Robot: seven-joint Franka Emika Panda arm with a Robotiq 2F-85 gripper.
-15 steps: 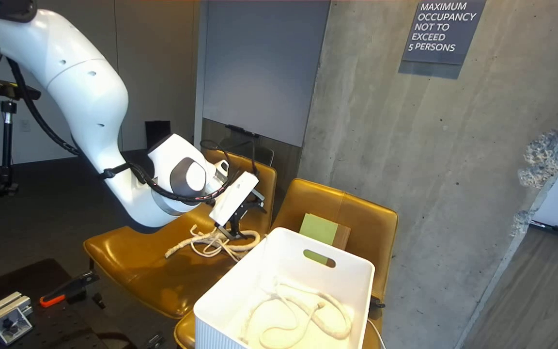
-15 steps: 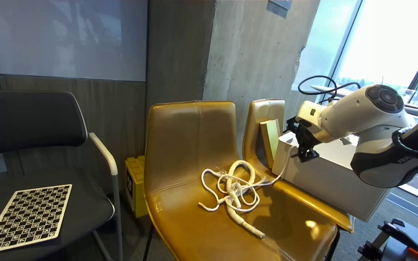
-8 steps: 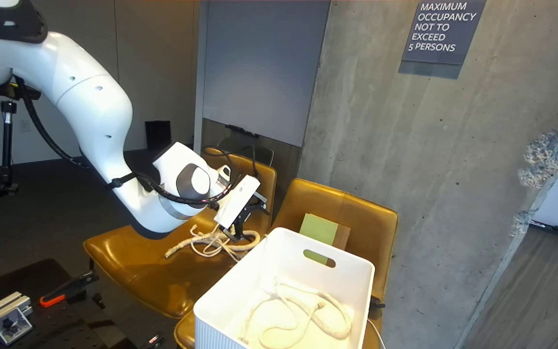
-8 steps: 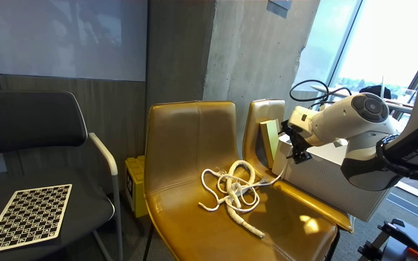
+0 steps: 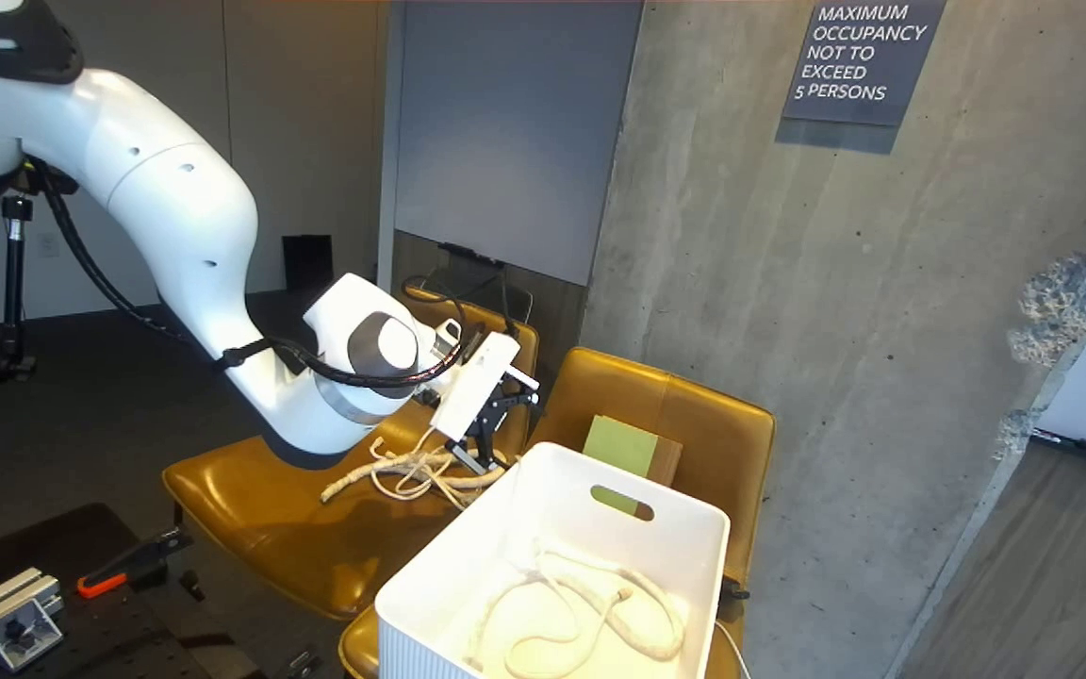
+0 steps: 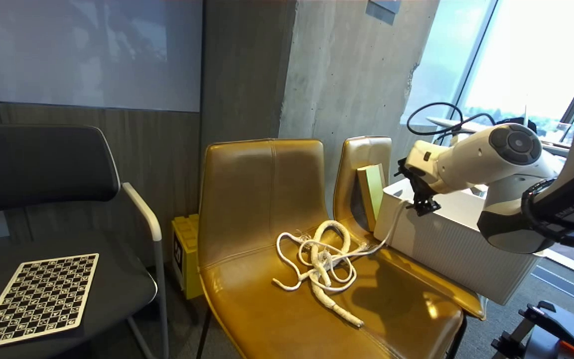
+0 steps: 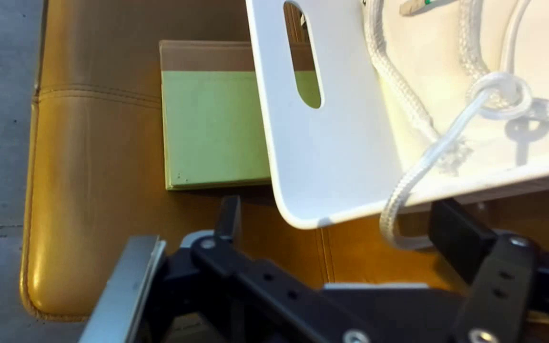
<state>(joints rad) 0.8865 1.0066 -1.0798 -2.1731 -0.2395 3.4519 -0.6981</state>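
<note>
End effector (image 7: 338, 214): released, its jaws spread wide around nothing; it hangs just beside a corner of the bin (image 6: 459, 252).
Loose strand (image 7: 462, 122): crosses the bin's rim in the wrist view and passes close to one finger (image 7: 460, 233); whether the two touch cannot be told.
Rope pile (image 6: 323, 262): tangled on the seat of the front tan chair (image 6: 267, 194) in an exterior view, one length rising along the bin's outer wall toward the end effector.
Bin: white, open-topped, ribbed outside, resting on the second tan chair (image 6: 365, 151).
Rope in the bin (image 5: 664, 649): loose curves across the bottom.
Green-and-brown block (image 7: 215, 128): between the second tan chair's backrest and the bin.
Black chair (image 6: 38, 164): carries a checkered board (image 6: 35, 299).
Occupancy sign (image 5: 863, 61): fixed to the concrete wall (image 5: 788, 283).
</note>
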